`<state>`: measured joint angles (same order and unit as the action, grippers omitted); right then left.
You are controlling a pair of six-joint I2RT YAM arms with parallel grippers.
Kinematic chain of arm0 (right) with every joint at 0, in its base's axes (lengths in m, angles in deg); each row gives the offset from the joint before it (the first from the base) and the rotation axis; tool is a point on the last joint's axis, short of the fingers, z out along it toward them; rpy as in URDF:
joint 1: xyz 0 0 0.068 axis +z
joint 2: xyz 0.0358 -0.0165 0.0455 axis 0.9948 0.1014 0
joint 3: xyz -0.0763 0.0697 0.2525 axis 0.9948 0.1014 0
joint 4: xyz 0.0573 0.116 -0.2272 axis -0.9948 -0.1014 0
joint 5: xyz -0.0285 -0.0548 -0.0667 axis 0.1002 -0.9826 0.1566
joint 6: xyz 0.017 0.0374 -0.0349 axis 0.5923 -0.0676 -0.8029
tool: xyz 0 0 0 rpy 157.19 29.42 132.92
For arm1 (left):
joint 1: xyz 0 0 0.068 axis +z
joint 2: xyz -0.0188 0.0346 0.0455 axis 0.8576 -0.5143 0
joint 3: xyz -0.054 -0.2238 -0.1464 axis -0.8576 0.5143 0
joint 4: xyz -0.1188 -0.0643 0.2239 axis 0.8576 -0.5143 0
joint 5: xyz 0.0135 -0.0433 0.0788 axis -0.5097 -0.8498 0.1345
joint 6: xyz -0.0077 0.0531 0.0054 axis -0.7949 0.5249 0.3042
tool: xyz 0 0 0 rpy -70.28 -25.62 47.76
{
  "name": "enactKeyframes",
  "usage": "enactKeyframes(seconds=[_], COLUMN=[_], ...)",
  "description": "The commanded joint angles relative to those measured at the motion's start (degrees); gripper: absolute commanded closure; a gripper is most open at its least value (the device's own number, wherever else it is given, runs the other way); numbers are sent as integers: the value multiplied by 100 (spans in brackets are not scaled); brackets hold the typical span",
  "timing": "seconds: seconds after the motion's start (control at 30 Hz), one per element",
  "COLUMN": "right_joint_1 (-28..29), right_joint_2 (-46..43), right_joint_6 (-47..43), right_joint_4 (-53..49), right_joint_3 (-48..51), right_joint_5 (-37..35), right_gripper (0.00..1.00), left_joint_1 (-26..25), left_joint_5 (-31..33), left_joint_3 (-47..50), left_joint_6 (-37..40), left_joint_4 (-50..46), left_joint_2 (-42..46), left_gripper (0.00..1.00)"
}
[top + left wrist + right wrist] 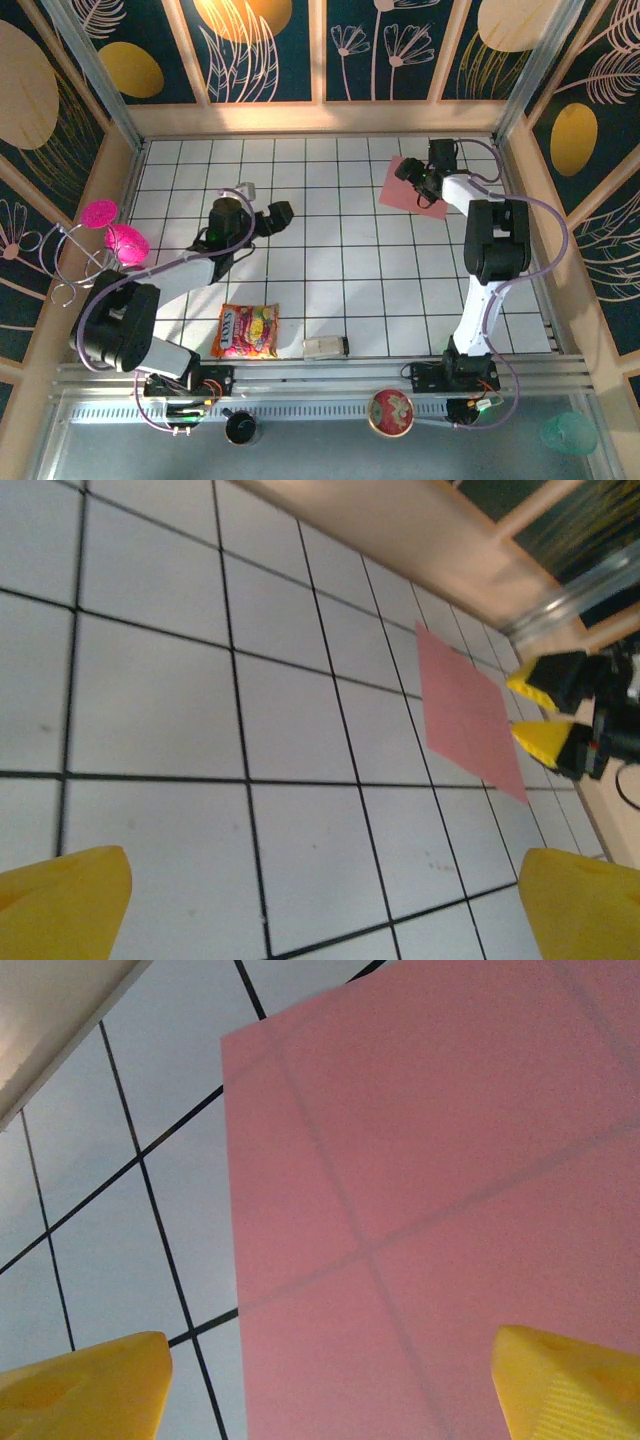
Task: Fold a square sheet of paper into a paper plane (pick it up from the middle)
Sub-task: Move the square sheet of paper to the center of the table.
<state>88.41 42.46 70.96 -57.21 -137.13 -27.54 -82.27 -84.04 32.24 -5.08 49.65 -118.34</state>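
Step in hand, as I read it: the first pick, no folding begun. The square sheet of paper lay flat and uncreased on the tiles at about 1 o'clock on the table, near the back wall.

The right gripper hung over it with fingers apart and nothing between them. From its wrist camera, one finger sat over paper and the other over bare tile, so it looked off the middle. It wasn't touching.

The left gripper was spread wide and empty, just 10 o'clock of table centre, well apart from the sheet. The snack packet lay at 7 o'clock, out of the way.

Next move probably calls for centring over the sheet, coming down to contact and pinching up a ridge. Thin flat paper gives little to grab.
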Motion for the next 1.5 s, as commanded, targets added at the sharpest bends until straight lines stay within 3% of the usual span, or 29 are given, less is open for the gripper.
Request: enactKeyframes(seconds=[0.0, 0.4, 0.73, 0.93, 1.1, 1.37, 1.47], right_joint_1=[13, -73, 128, 799, 1639, 3249, 3397], right_joint_2=[297, 932, 1058, 898, 240, -773, -1103], right_joint_6=[84, 79, -44, -115, 340, 2120, 2534], right_joint_4=[-373, -790, -1055, -1360, -945, -464, 46], right_joint_3=[-436, -1033, -779, -438, 554, 1700, 1840], right_joint_5=[-7, -40, -27, -22, 48, 108, 351], right_gripper=[19, 23, 24, 25, 25, 25, 25], left_joint_1=[-157, -178, -176, -169, -173, -135, -108], left_joint_5=[67, 598, 512, 695, 839, 777, 733], left_joint_3=[-178, -135, -170, -170, 19, 130, 184], left_joint_6=[-334, -336, -372, -447, -542, -622, -754], left_joint_4=[-61, -522, -540, -543, -263, -148, -137], left_joint_2=[-290, -349, -472, -457, -304, -119, 14], left_gripper=[1, 1, 1, 1, 1, 1, 1])
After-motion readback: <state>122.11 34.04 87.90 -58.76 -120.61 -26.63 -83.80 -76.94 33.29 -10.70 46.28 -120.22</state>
